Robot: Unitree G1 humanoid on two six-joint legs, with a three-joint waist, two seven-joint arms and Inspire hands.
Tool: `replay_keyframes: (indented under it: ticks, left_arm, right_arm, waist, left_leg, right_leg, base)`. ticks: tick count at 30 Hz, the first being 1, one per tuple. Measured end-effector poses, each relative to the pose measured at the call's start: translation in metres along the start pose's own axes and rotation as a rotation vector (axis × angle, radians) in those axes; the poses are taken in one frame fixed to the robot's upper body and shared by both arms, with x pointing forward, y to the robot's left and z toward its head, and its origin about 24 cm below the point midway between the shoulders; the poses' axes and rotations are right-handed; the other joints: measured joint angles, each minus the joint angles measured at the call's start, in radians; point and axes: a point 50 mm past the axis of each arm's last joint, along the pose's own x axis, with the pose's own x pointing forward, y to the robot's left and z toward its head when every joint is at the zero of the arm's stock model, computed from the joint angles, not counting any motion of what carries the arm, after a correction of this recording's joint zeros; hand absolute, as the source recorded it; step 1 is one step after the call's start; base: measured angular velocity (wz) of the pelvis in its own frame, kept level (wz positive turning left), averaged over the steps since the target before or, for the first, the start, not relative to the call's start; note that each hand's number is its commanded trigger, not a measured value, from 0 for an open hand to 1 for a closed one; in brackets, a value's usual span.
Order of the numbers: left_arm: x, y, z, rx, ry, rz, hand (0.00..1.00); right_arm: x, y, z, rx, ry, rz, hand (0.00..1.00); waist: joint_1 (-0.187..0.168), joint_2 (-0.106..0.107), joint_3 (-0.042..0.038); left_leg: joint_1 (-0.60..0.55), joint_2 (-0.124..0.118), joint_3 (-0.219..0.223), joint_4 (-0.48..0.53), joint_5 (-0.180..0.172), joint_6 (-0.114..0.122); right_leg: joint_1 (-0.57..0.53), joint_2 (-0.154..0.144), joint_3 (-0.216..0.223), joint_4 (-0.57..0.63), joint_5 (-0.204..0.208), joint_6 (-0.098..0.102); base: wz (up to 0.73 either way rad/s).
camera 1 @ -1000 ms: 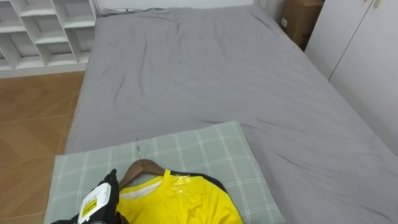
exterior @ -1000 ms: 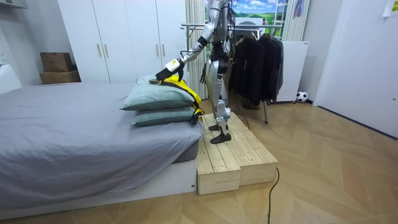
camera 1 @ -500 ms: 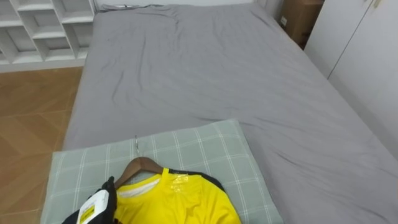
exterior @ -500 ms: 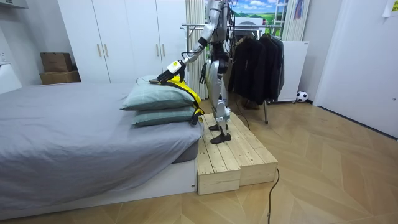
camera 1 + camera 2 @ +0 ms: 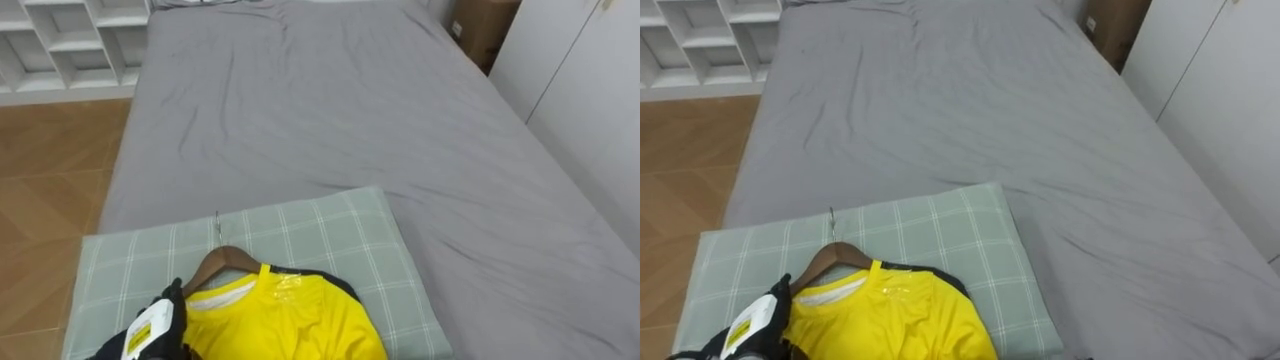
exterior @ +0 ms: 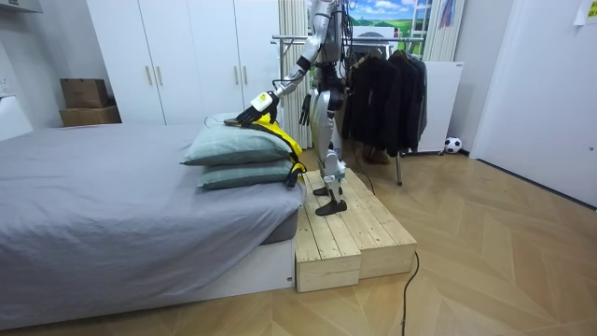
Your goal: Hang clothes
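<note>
Lower left, left robot hand [image 5: 150, 328] at shoulder of shirt [image 5: 290, 325] on hanger [image 5: 225, 264]; grip cannot tell. Shirt lies on pillow [image 5: 310, 235] at foot of bed [image 5: 330, 110]. Right robot hand [image 6: 305, 110] down at side, grip open. Robot stands on platform [image 6: 350, 233], rack [image 6: 382, 89] behind; shelf [image 5: 70, 40] beyond bed.

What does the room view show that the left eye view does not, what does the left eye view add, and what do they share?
Room view: the robot standing on a wooden platform beside the bed, a clothes rail of dark garments behind it, a second pillow under the top one, and a ball.
Left eye view: the wooden hanger in the shirt's neck, and white shelving.
Shared: the bed, the checked pillow, the yellow shirt, and the left robot hand at the shirt.
</note>
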Motion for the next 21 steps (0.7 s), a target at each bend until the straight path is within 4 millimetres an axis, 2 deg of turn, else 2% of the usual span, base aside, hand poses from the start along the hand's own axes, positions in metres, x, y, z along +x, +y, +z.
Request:
replay_keyframes:
  ticks: [3,10,16,21]
  left_arm:
    - [0.003,0.006,0.003,0.004,-0.005,0.014,0.00]
    - [0.016,0.033,0.010,0.013,-0.017,0.082,0.00]
    - [0.019,0.044,0.007,0.036,-0.012,0.109,0.00]
    - [0.024,0.056,0.013,0.041,-0.021,0.136,0.00]
  right_arm:
    - [0.000,0.000,0.002,-0.001,-0.005,0.002,0.00]
    - [0.001,0.001,0.005,-0.031,-0.010,0.004,0.00]
    - [0.001,-0.002,0.009,-0.044,-0.025,-0.005,0.00]
    - [0.000,-0.006,0.010,-0.047,-0.025,-0.012,0.00]
  waist:
    - [0.001,0.002,0.0019]
    - [-0.002,0.004,0.0059]
    - [-0.004,0.017,0.0147]
    - [-0.004,0.019,0.0146]
  left_leg:
    - [-0.006,0.001,0.001,-0.002,0.000,0.000]
    - [-0.040,0.011,0.001,0.023,0.000,0.000]
    - [-0.052,0.010,0.001,0.027,0.000,0.000]
    - [-0.065,0.010,0.000,0.027,0.000,0.000]
  right_leg:
    - [-0.007,0.002,0.007,0.001,0.001,-0.001]
    - [-0.026,0.008,0.002,-0.001,0.008,-0.005]
    - [-0.040,0.007,0.009,0.001,0.008,-0.005]
    - [-0.050,0.008,0.006,0.002,0.008,-0.005]
  base:
    - [0.00]
    - [-0.01]
    - [-0.01]
    - [0.00]
